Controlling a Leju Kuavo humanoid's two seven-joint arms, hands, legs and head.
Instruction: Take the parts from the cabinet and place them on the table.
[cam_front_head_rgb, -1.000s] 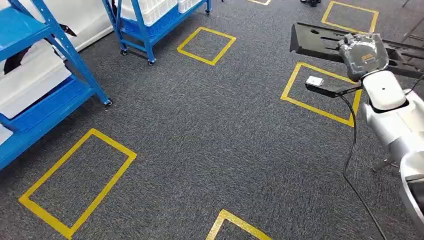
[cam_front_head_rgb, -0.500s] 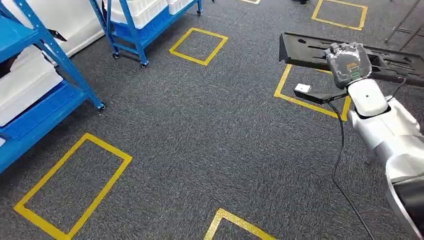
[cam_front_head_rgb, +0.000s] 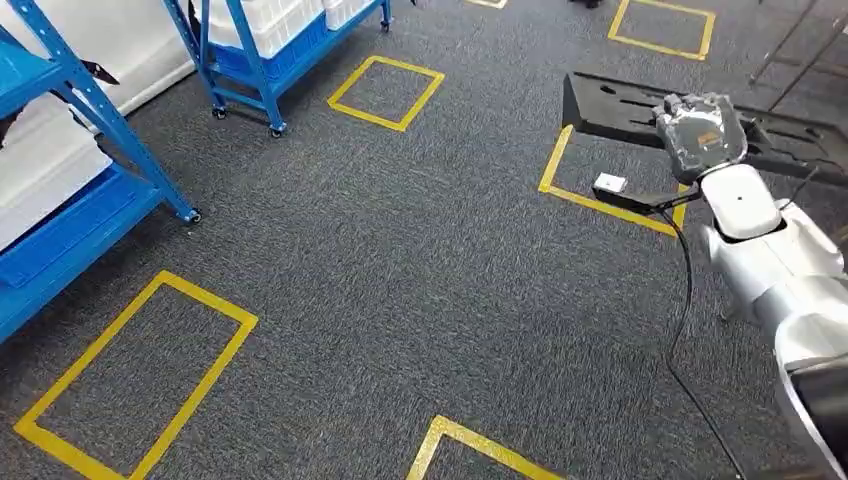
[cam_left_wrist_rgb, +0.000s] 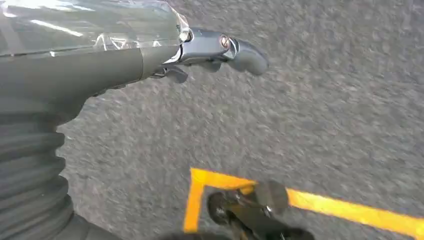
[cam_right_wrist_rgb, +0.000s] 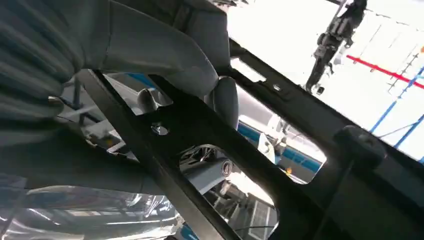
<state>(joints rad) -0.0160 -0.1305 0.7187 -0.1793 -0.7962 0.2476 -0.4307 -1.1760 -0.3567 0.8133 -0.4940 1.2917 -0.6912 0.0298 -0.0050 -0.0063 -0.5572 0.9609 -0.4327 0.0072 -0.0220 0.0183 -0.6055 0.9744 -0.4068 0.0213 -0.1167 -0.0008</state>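
Right hand (cam_front_head_rgb: 703, 133), upper right of head frame, grips long black part (cam_front_head_rgb: 620, 105); thumb (cam_right_wrist_rgb: 165, 55) wraps over it in wrist view. Part's long axis runs across frame, extending both sides of hand. Left hand (cam_left_wrist_rgb: 215, 47) holds nothing, fingers loosely extended over carpet (cam_front_head_rgb: 420, 260). Table unseen; blue cabinet (cam_front_head_rgb: 70, 150) at far left.

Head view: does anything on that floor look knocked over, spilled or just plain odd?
Nothing looks spilled or knocked over. The right hand holds a long black part above the carpet. The blue racks stand upright, and the yellow tape squares look intact.
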